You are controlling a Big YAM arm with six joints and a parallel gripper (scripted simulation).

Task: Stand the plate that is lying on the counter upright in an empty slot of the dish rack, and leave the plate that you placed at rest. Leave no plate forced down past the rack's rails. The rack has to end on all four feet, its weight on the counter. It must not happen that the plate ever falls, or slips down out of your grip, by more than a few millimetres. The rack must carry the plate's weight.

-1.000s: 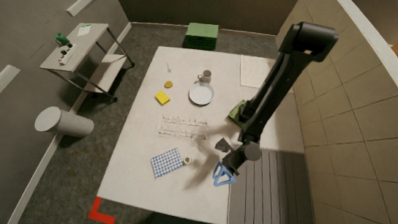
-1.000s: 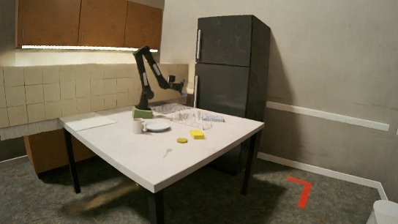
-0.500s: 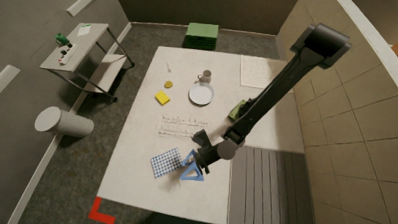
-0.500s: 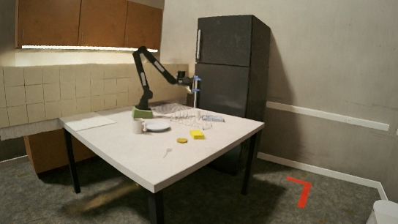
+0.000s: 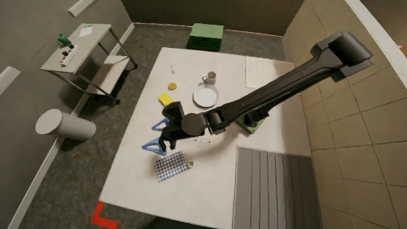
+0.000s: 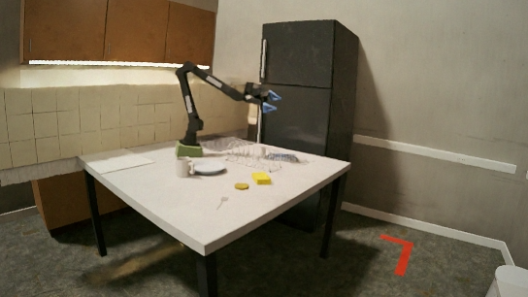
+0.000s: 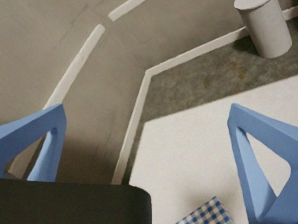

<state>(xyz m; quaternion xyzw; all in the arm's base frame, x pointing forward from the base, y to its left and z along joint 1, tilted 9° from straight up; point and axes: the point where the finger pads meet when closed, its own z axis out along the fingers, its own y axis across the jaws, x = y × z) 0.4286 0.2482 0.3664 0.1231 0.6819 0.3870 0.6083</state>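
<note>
The white plate [image 5: 206, 95] lies flat on the white table, next to a grey mug [image 5: 210, 78]; it also shows in the exterior view [image 6: 209, 168]. The wire dish rack [image 6: 247, 154] stands near the table's middle; from above the arm hides most of it. My gripper [image 5: 157, 135] [image 6: 269, 102] with blue fingers is open and empty. It hangs high above the table's left side, well clear of the rack and plate. In the wrist view the fingers stand wide apart over the table edge and floor.
A checkered cloth [image 5: 170, 165] and a small white cup [image 5: 191, 163] lie near the front. A yellow sponge [image 5: 164, 99], a yellow disc [image 5: 172, 86] and a fork [image 5: 172, 68] lie left of the plate. A paper sheet [image 5: 262, 71], the arm's green base [image 5: 251, 125] and a grey drainboard [image 5: 273, 187] are on the right.
</note>
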